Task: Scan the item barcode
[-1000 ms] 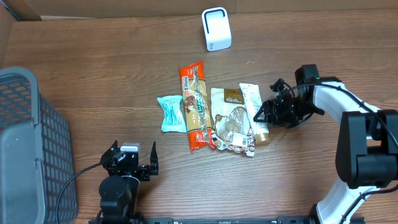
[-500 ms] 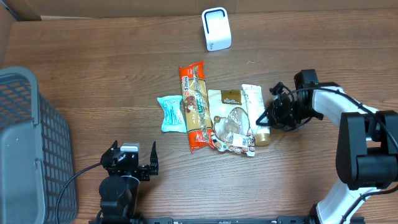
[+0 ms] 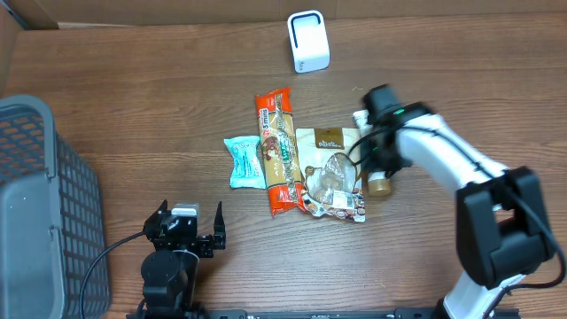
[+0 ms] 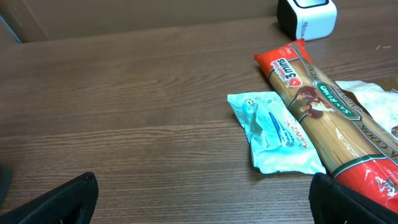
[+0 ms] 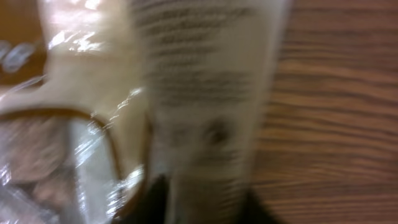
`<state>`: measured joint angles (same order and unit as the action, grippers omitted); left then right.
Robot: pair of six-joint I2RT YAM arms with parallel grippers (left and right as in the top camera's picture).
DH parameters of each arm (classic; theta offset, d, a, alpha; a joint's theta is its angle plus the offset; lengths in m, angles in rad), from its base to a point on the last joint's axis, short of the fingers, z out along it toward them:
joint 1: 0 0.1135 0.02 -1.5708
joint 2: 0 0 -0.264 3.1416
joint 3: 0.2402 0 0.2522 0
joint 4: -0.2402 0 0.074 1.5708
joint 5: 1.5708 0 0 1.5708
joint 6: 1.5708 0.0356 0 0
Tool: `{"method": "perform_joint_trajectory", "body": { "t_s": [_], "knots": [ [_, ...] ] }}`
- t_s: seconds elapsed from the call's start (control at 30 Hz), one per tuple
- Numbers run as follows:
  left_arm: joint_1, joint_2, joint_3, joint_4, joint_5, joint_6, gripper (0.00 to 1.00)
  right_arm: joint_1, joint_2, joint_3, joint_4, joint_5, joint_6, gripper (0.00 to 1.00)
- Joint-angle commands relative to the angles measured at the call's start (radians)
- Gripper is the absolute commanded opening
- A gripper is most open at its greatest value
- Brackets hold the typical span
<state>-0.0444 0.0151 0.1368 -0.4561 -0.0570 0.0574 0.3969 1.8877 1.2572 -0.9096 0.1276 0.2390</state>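
Beside the snack packets (image 3: 326,168), the right gripper (image 3: 379,158) straddles a white tube (image 5: 205,93), grip unclear, letting go seemingly next; left gripper (image 3: 186,232) sits wide open.

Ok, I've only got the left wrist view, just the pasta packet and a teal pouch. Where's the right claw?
Observer: The right claw is down over a white tube with a gold cap, which lies just right of the windowed snack bag.
Operator: Has it gripped the tube?
Observer: Can't tell. The right wrist view is blurred, and the tube fills the middle of it.
Operator: Anything off to my left?
Observer: A grey basket stands at the table's left edge, outside your frame.
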Motion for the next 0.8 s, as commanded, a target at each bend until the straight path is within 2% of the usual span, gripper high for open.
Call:
{"method": "perform_joint_trajectory", "body": {
  "t_s": [0.0, 0.17, 0.43, 0.47, 0.5, 0.77],
  "knots": [
    [0.000, -0.011, -0.006, 0.000, -0.009, -0.013, 1.00, 0.098, -0.038, -0.012, 0.012, 0.172, 0.106, 0.54],
    [0.000, -0.011, -0.006, 0.000, -0.009, -0.013, 0.99, 0.116, -0.039, 0.058, -0.043, 0.150, 0.131, 0.56],
    [0.000, -0.011, -0.006, 0.000, -0.009, -0.013, 0.99, -0.033, -0.042, 0.301, -0.210, -0.061, 0.046, 0.58],
    [0.000, -0.011, -0.006, 0.000, -0.009, -0.013, 1.00, -0.072, -0.042, 0.323, -0.220, -0.109, 0.040, 0.69],
    [0.000, -0.011, -0.006, 0.000, -0.009, -0.013, 0.99, -0.126, -0.042, 0.328, -0.219, -0.162, 0.025, 0.75],
    [0.000, -0.011, -0.006, 0.000, -0.009, -0.013, 0.99, -0.326, -0.041, 0.315, -0.238, -0.451, -0.171, 0.73]
  ]
}}
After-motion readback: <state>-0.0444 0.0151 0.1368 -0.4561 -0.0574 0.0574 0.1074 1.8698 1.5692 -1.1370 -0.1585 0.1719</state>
